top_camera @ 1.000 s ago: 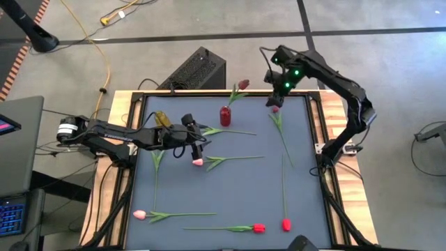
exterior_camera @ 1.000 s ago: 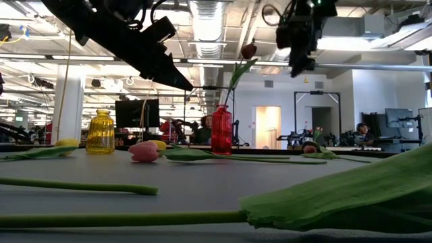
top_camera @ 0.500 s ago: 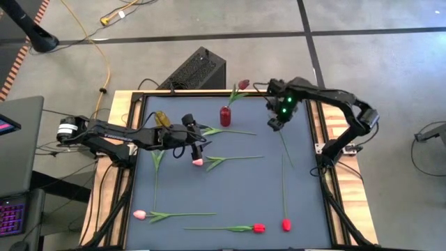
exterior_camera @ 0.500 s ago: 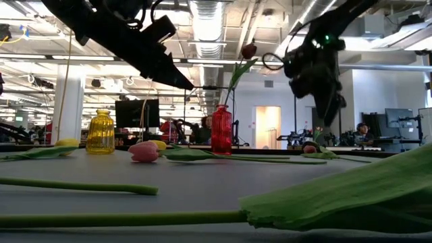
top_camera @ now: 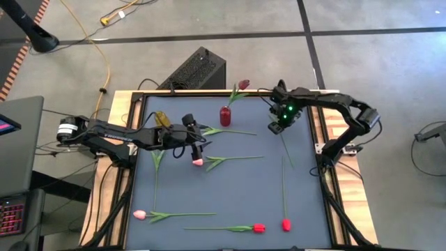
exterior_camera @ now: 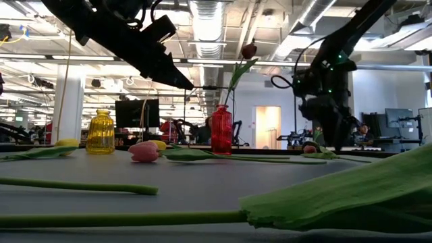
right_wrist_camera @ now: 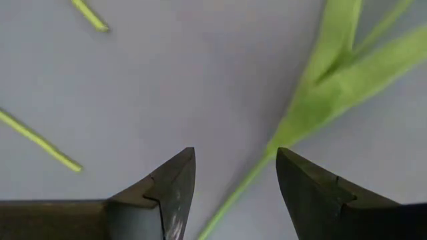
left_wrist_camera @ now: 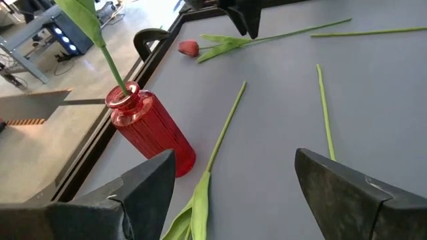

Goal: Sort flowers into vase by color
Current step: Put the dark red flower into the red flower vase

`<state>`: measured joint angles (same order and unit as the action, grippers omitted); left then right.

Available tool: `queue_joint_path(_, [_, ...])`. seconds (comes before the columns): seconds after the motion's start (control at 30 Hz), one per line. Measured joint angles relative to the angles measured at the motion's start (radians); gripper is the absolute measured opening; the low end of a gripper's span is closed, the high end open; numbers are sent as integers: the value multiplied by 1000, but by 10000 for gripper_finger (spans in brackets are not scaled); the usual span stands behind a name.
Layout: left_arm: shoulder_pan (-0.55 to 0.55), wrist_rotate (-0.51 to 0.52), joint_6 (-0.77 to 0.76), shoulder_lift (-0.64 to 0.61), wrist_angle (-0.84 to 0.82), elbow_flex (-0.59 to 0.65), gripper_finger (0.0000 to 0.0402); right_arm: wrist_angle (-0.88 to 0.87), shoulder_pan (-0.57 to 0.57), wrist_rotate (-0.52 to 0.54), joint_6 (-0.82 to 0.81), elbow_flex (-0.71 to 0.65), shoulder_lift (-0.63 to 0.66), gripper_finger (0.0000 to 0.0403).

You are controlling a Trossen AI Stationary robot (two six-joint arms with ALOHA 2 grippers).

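Your right gripper [top_camera: 277,127] sits low over the far right part of the table [top_camera: 237,188], fingers spread, with a green stem [right_wrist_camera: 241,190] lying between them and not yet clamped. This straddling position lines the fingers up across the stem, so a closing motion would likely catch it just below the leaves. The flower head of this stem is hidden under the arm in the overhead view.

Your left gripper [top_camera: 196,148] hangs over the left middle of the table, fingers spread wide and holding nothing. A pink flower [top_camera: 198,162] lies just beside it.

The red vase [top_camera: 225,116] stands near the far edge and holds one dark red flower [top_camera: 243,84], whose stem leans toward the right arm. The yellow vase [exterior_camera: 100,131] stands at the far left; it appears empty.

Count of items:
- Vases: two, one red and one yellow.
- Flowers in a vase: one.
- Pink flowers on the table: two; the second [top_camera: 139,215] lies near the front left.
- Red flowers on the table: three [top_camera: 259,227] [top_camera: 286,224], two at the front and one under the right gripper.
- Further stems lie near the red vase; their heads are hidden by the arms.
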<state>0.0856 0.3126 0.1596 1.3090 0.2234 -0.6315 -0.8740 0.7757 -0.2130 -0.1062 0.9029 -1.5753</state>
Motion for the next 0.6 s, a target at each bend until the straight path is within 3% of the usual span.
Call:
queue_joint_path(0.37, [0, 2, 1, 0, 5, 0, 295, 118, -6, 62, -69, -99, 1, 229])
queue_joint_path(0.6, [0, 3, 1, 0, 4, 0, 295, 159, -42, 124, -88, -127, 4, 174])
